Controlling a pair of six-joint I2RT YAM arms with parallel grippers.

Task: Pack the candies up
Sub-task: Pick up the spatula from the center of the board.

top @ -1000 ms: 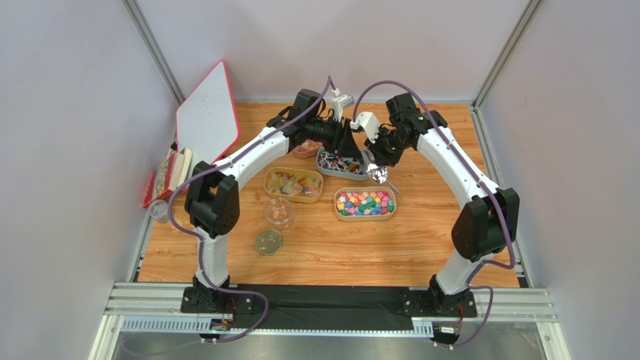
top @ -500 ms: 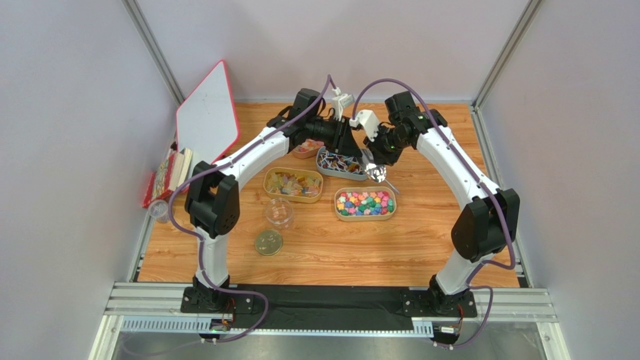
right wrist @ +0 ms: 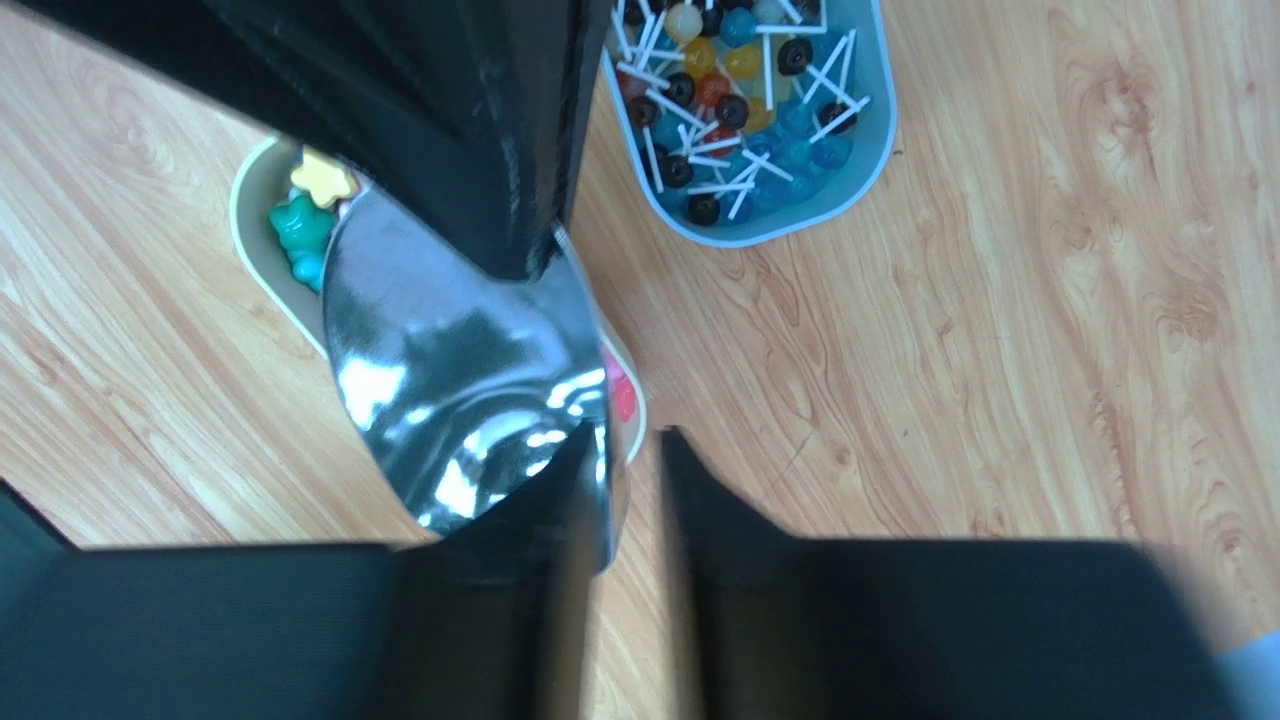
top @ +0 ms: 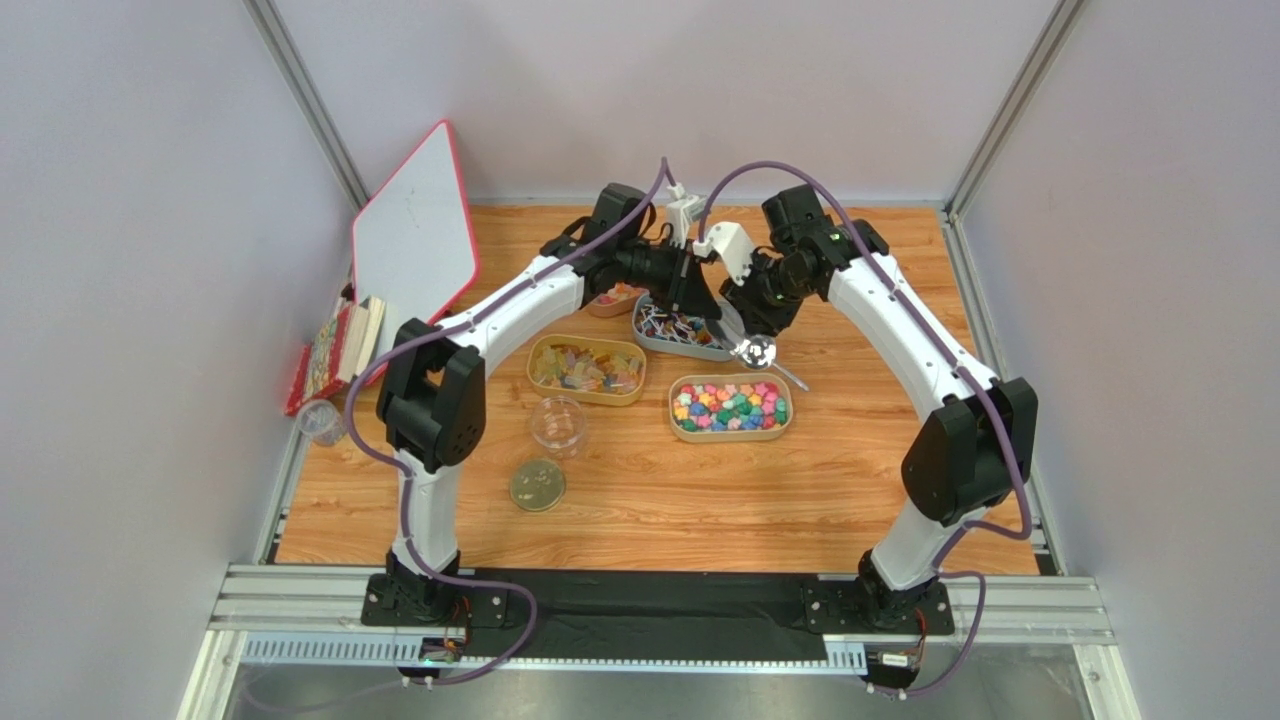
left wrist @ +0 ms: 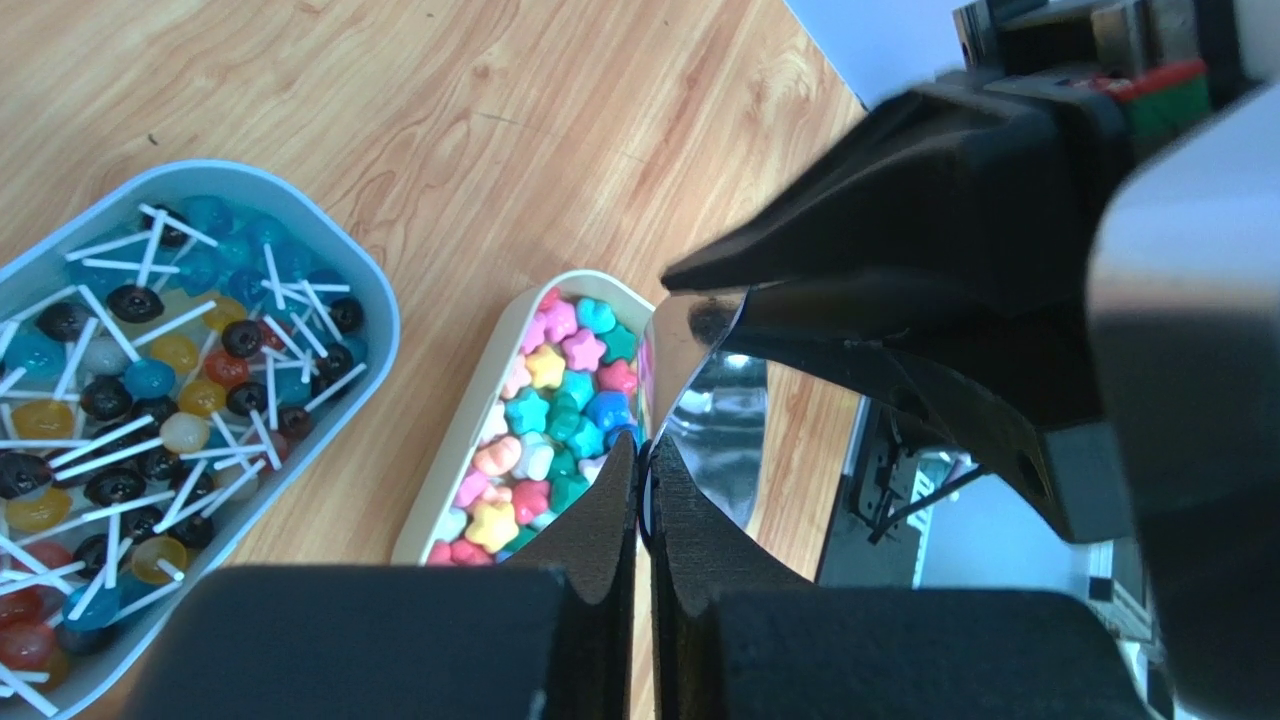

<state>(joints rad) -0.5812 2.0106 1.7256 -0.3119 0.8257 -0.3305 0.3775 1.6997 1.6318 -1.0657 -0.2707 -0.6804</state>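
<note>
Step in hand: scoop handover, as I judge it. Your left tool (left wrist: 649,458) is clamped on the metal scoop (right wrist: 451,360). Your right tool (right wrist: 631,458) stands slightly apart beside it. The star candies (left wrist: 549,435) lie beneath both tools. Next, withdraw the right tool cleanly, then dip the scoop.

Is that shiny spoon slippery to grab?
Probably: the spoon looks like smooth, mirror-bright metal, so it might slip when gripped. It likely stays stiff, not bendy. Its rounded bowl might rock if put down.

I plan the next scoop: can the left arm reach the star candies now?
Probably yes: the star candies lie uncovered near the left claw, shut on the spoon; only the right claw crowds it.
</note>
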